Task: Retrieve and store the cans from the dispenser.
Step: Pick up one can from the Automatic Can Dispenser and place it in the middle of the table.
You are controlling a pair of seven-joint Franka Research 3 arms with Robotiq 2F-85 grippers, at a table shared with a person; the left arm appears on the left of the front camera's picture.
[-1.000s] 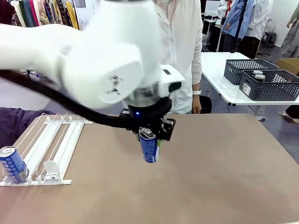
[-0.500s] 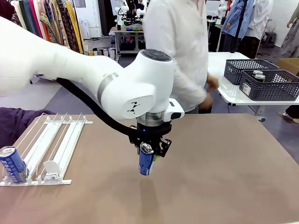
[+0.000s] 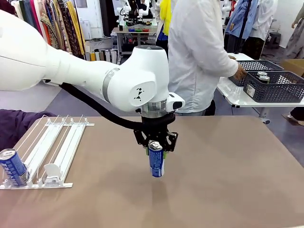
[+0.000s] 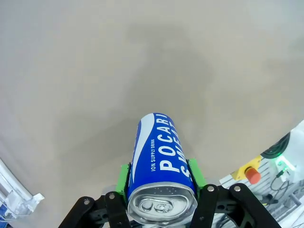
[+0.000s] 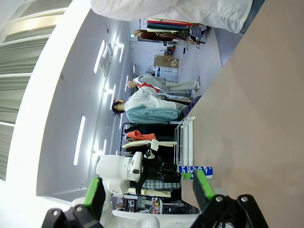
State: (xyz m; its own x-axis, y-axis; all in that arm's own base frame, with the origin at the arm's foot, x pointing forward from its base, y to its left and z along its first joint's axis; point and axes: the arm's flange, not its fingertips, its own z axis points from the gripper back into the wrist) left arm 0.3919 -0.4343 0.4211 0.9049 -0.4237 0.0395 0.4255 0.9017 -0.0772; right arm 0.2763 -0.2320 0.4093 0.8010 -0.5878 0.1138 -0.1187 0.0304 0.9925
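You are seeing: left jaws gripping blue can (image 3: 156,163) upright over mid-worktop (image 3: 228,171) | right jaws standing open, holding nothing | second can (image 3: 13,167) sitting at near end of dispenser (image 3: 52,147)

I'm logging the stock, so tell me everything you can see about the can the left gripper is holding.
The can is slim, blue metal with white POCARI SWEAT lettering and a silver top, its tab unopened. It hangs upright over the middle of the table, apparently clear of it, clamped near its top between the green pads of the left gripper. Nothing else touches it.
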